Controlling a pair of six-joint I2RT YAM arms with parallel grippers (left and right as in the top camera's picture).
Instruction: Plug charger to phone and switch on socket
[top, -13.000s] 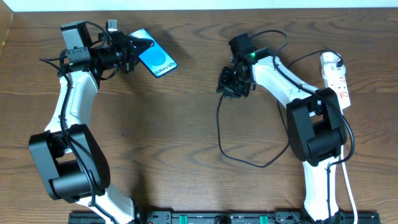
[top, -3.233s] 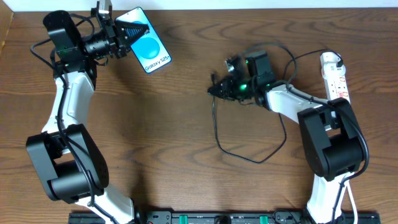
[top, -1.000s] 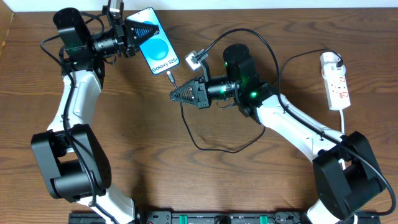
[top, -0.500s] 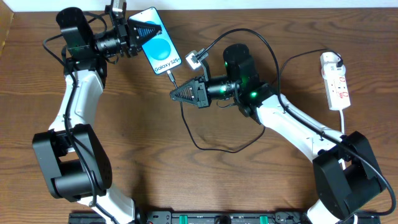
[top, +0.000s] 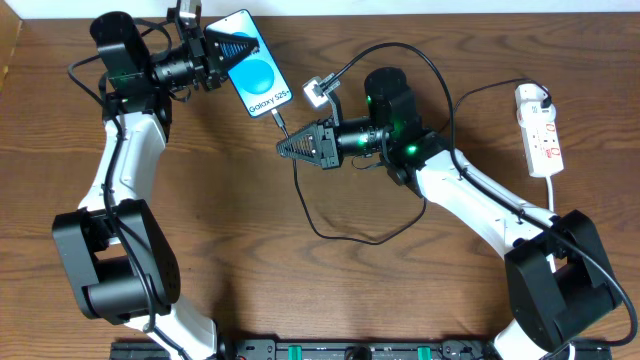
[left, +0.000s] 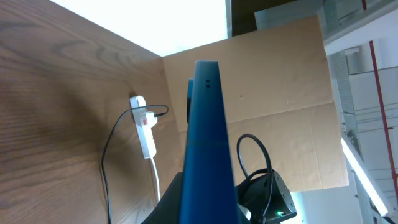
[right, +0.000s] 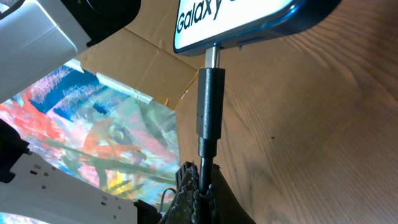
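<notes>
Left gripper (top: 236, 48): jaws closed on the top end of the phone (top: 258, 76), at the far left of the counter (top: 230, 230).
Phone: screen facing up in the overhead view, white with a blue circle and dark "Galaxy S25" text; its bottom edge points toward the right arm. The left wrist view sees it edge-on.
Right gripper (top: 287, 149): jaws pinched shut on the charger (right: 210, 102), gripping the thin cable just behind the black connector housing.
Charger connector: lined up straight with the middle of the phone's bottom edge. Its metal tip (right: 212, 56) meets that edge, and a short length of bare metal shows between housing and phone. I cannot tell how deep it sits.
Charger cable: hangs from the right gripper, loops on the counter below the right arm, then passes under the arm toward the far end of the power strip (top: 540, 130).
Power strip: white, lying flat at the right edge of the counter, well apart from both grippers. It has red switch marks, but their position is too small to read.
</notes>
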